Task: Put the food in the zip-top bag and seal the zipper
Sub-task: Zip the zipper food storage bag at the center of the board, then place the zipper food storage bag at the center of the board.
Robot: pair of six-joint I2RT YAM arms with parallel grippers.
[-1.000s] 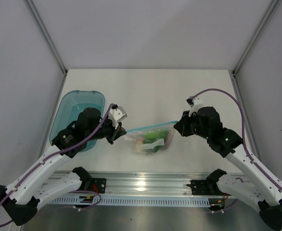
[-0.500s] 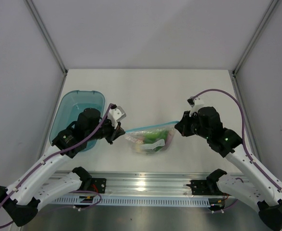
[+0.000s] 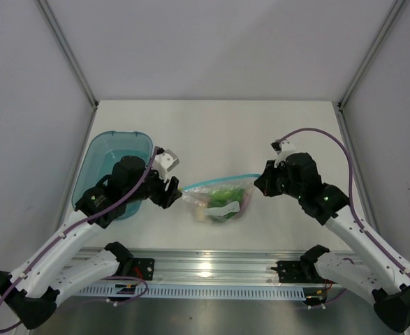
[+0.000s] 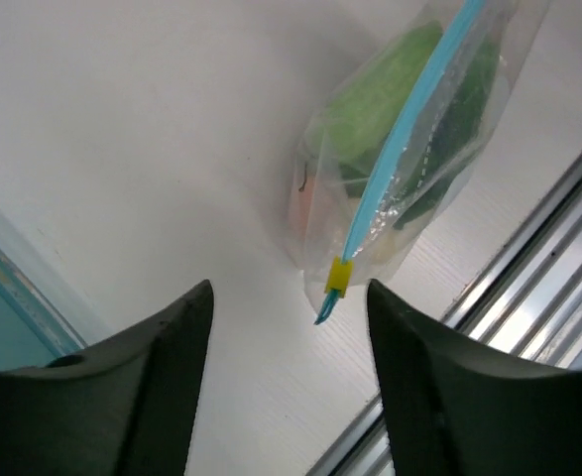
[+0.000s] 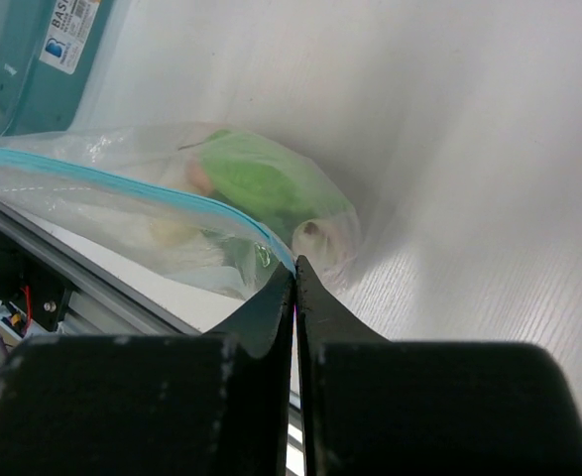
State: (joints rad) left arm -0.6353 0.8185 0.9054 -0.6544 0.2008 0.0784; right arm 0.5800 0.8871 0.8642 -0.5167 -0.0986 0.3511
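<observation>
Fingers first: the left fingers are standing well apart and gripping nothing, hovering just off the left end of the zip-top bag. The right fingers are pinching shut on the bag's right corner, where the zipper ends.
- worktop: white, carrying the bag.
- tray: translucent blue, lying well to the left of the bag, beyond the left arm.
- zip-top bag: clear and crinkled, lying between the two arms.
- food: green pieces with pale and orange ones, sitting inside the bag.
- zipper: teal strip running as one line along the bag's mouth.
- slider: small and yellow, sitting at the bag's left end.
- step: sealing, seemingly finishing. The next move is calling for a check that the strip is closing end to end, then a gentle release of the right corner.
</observation>
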